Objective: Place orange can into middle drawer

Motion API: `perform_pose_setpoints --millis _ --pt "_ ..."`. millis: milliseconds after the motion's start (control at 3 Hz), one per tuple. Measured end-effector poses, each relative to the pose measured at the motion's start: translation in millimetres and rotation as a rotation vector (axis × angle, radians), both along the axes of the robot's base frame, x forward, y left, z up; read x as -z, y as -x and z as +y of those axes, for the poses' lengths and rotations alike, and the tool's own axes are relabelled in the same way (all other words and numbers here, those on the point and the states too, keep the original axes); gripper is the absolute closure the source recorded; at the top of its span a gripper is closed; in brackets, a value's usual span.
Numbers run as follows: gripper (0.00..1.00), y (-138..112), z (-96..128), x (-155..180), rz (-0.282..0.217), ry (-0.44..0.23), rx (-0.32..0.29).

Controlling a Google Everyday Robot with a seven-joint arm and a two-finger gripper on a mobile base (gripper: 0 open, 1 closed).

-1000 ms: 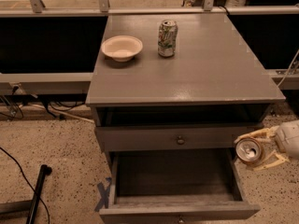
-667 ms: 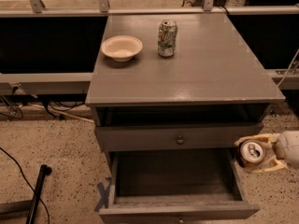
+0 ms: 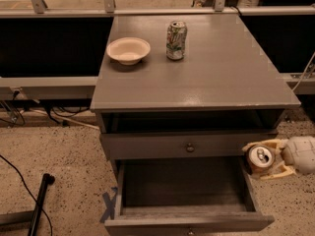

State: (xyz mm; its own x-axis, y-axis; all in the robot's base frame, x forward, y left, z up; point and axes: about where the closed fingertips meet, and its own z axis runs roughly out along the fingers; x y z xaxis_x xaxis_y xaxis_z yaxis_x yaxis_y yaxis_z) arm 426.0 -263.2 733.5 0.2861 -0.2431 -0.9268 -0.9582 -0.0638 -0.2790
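My pincer (image 3: 257, 161) holds the orange can (image 3: 260, 157) clamped sideways between its two fingers, silver top facing the camera. It sits just outside the right wall of the open middle drawer (image 3: 182, 185). Over the last second it has hardly shifted (a slight drift outward, then back), so the can is no nearer the drawer's bare floor. I judge the carry now moving leftward toward the drawer. What remains is a move leftward over the wall, then down and release.
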Motion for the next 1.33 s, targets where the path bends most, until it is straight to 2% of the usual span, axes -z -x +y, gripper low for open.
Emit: perform_pose_setpoints --millis 333,667,1000,1333 --pt "1.0 -3.2 5.8 48.4 0.114 -0.147 0.033" --pt "1.0 3.9 10.9 132.6 0.278 -0.242 0.086" --pt "1.0 6.2 14.4 191.1 0.352 -0.321 0.129" --pt "1.0 -3.4 14.7 216.5 0.333 -0.36 0.144"
